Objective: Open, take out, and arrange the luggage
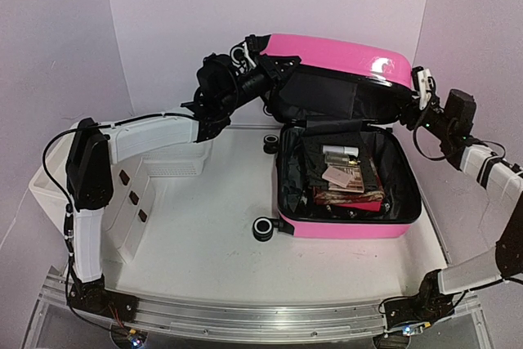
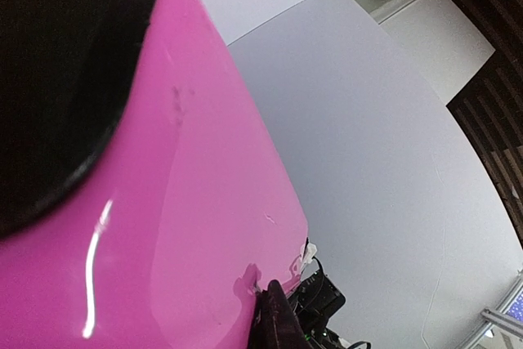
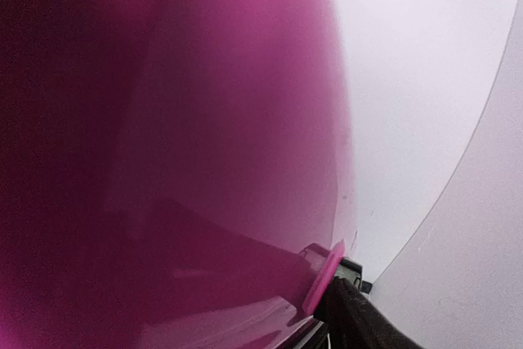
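The pink luggage [image 1: 351,227] lies open on the table, its black-lined base holding several small items [image 1: 347,177]. Its glossy lid [image 1: 335,51] is raised, hinged at the back. My left gripper [image 1: 263,67] is clamped on the lid's left rim; in the left wrist view the pink shell [image 2: 188,226] fills the frame beside one dark finger [image 2: 278,316]. My right gripper [image 1: 421,87] sits at the lid's right corner. In the right wrist view the shell [image 3: 204,120] crowds the frame, one dark finger [image 3: 359,320] lies under its rim, and the jaw gap is hidden.
A white drawer unit [image 1: 135,194] and a white mesh basket [image 1: 176,161] stand at the left under my left arm. The suitcase's black wheels [image 1: 263,229] stick out at its left side. White walls close in the back and both sides.
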Robot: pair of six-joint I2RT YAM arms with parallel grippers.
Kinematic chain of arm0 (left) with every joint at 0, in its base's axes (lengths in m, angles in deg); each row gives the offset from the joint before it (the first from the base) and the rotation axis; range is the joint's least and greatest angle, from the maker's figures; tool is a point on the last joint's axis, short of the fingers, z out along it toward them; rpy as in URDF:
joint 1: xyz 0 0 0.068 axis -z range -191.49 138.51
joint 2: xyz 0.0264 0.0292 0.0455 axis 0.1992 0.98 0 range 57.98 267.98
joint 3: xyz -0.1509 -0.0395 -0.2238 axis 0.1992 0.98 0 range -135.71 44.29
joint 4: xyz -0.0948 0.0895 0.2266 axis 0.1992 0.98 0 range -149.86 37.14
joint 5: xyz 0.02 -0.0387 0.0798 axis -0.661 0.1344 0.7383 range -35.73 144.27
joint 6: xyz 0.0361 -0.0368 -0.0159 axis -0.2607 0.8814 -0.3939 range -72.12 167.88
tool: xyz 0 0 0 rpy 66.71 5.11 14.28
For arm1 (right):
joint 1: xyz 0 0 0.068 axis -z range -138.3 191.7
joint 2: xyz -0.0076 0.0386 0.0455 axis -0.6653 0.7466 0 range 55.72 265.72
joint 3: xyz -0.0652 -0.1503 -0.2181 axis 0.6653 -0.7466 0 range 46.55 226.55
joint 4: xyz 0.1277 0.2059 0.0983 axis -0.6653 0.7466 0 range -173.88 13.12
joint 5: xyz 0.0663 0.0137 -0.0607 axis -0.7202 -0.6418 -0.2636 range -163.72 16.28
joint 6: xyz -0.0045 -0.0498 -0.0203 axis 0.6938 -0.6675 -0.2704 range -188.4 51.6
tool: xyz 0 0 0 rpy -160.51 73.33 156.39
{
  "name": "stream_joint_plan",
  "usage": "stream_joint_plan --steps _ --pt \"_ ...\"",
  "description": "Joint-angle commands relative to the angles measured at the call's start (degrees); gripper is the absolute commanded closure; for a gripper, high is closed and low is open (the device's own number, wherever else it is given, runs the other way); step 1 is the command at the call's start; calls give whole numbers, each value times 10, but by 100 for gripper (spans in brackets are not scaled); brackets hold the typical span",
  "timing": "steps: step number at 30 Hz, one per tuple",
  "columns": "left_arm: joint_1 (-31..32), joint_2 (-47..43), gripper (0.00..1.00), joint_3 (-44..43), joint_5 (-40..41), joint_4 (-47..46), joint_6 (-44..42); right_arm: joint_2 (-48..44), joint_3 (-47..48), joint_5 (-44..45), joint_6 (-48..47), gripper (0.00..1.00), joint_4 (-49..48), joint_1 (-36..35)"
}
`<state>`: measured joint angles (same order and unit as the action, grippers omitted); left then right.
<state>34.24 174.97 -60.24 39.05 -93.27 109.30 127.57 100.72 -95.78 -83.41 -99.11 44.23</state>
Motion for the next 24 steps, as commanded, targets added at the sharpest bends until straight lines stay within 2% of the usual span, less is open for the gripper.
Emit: stream_joint_plan --steps 1,4,8,13,15,19,20,22,24 --pt "-31 -2 100 -42 52 1 -54 17 35 -50 54 54 -50 -2" --pt "-30 -3 99 -30 26 0 -54 18 31 -43 66 72 -50 -2" --pt "-30 -29 85 29 -9 0 -68 13 30 -25 93 99 -39 -2" --pt "-20 -97 60 139 -55 8 -119 -9 40 44 110 100 13 -2" --pt "-13 -128 56 190 -75 19 -143 -16 56 89 125 100 56 -2" --pt "6 -199 46 302 -92 64 -211 -17 101 124 132 100 140 -3" --pt "12 -215 41 324 -95 82 -224 -15 113 141 137 100 159 -3" --pt "26 -249 37 356 -102 132 -273 -12 140 180 145 100 205 -3" --pt "66 -283 36 381 -68 181 -345 -4 179 192 146 100 262 -4"
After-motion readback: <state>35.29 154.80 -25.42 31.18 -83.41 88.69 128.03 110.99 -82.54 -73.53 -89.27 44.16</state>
